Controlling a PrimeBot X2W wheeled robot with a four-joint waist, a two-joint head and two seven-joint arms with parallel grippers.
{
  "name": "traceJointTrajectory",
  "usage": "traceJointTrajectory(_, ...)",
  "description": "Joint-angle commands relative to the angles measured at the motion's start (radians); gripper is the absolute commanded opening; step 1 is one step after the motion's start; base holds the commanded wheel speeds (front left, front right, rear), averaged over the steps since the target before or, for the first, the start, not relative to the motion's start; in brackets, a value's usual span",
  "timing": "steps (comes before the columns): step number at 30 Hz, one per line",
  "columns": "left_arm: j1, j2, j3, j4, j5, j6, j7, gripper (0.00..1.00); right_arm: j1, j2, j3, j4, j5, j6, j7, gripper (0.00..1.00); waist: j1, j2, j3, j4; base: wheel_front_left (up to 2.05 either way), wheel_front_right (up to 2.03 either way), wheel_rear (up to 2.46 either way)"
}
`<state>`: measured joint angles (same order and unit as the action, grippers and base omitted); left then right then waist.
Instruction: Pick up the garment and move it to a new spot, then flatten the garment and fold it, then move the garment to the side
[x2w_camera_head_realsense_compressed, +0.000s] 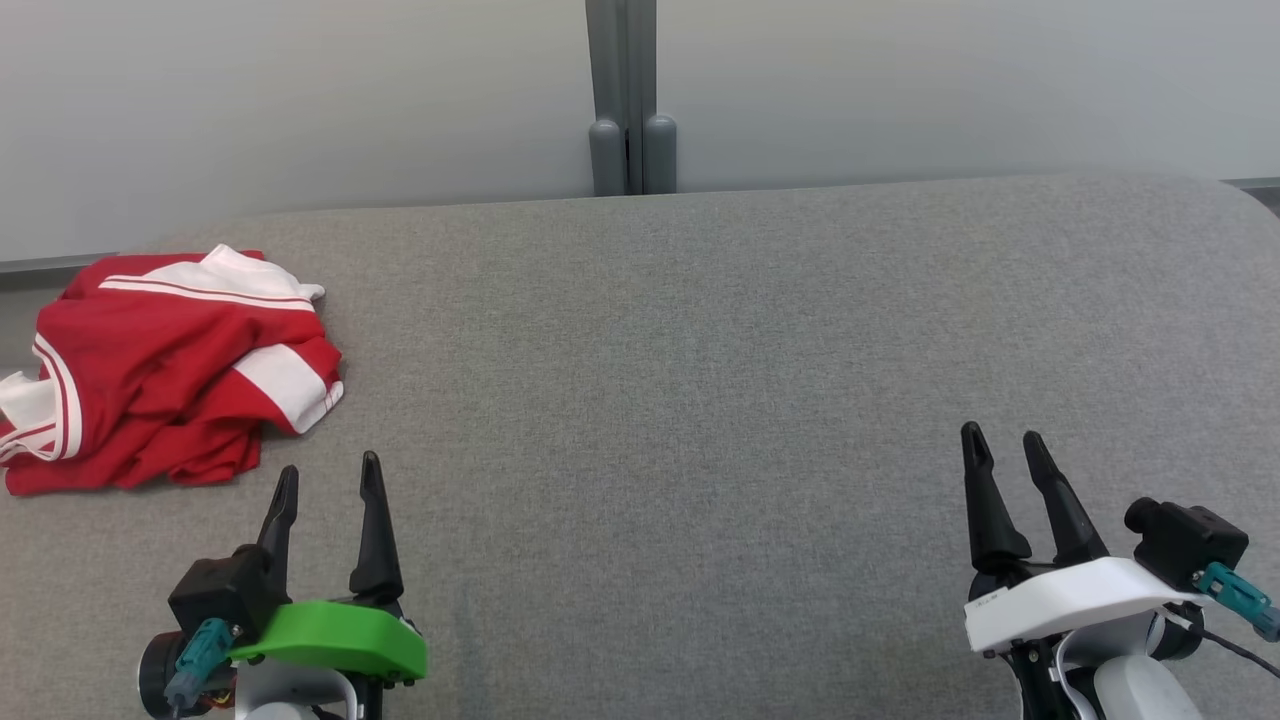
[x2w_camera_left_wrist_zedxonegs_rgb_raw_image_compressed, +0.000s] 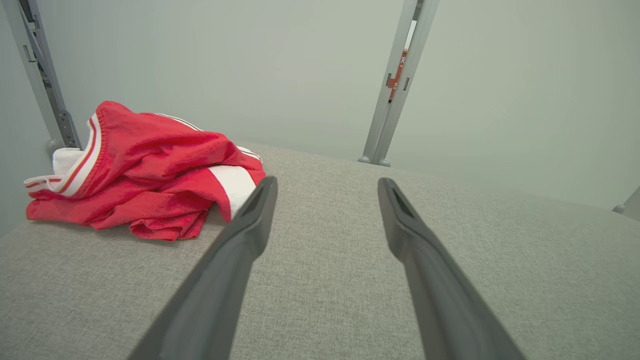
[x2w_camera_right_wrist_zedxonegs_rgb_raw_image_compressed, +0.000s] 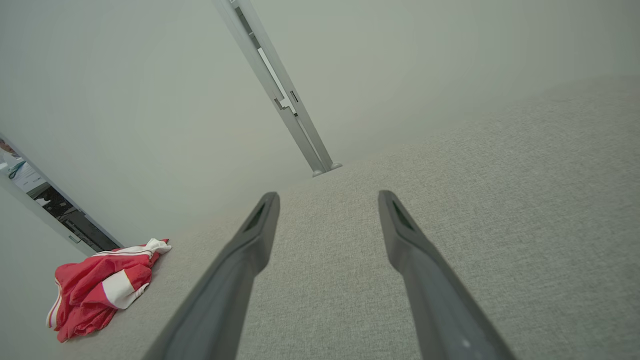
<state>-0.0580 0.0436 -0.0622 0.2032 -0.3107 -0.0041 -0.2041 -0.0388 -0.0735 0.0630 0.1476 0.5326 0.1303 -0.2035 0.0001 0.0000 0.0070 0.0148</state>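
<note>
Your left gripper (x2w_camera_head_realsense_compressed: 330, 465) and right gripper (x2w_camera_head_realsense_compressed: 1000, 433) both stood with fingers apart, holding nothing, low over the grey padded surface (x2w_camera_head_realsense_compressed: 700, 350). The red-and-white garment (x2w_camera_head_realsense_compressed: 170, 380) lay crumpled at far left, near the left gripper, not touching it. Judgement: no step done yet. You had pick-up, flattening, folding and setting aside all left to do.

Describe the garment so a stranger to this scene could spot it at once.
Start from the wide grey fabric surface before the pale wall. At its far left corner, ahead of the left gripper, lies the garment: a crumpled heap, bright red with white panels and stripes amid plain grey.
</note>
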Motion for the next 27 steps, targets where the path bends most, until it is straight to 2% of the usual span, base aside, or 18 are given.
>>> traceJointTrajectory(1, -0.001, 0.008, -0.001, 0.0, 0.024, 0.0, -0.009, 1.0, 0.007, -0.005, 0.004, -0.011, -0.024, 0.001, -0.01, 1.0, -0.0001, 0.0, 0.0, 0.0, 0.0, 0.0, 0.0)
traceJointTrajectory(16, -0.008, 0.01, -0.013, 0.022, 0.14, -0.004, -0.038, 1.0, 0.018, -0.005, 0.014, -0.018, -0.128, 0.001, -0.041, 1.0, -0.0001, 0.0, -0.006, 0.007, 0.0, 0.0, 0.0)
traceJointTrajectory(27, 0.004, 0.01, -0.02, 0.036, 0.16, -0.009, -0.057, 1.0, 0.033, -0.014, 0.013, -0.015, -0.187, 0.001, -0.059, 1.0, -0.0001, 0.0, -0.01, 0.012, 0.0, 0.0, 0.0)
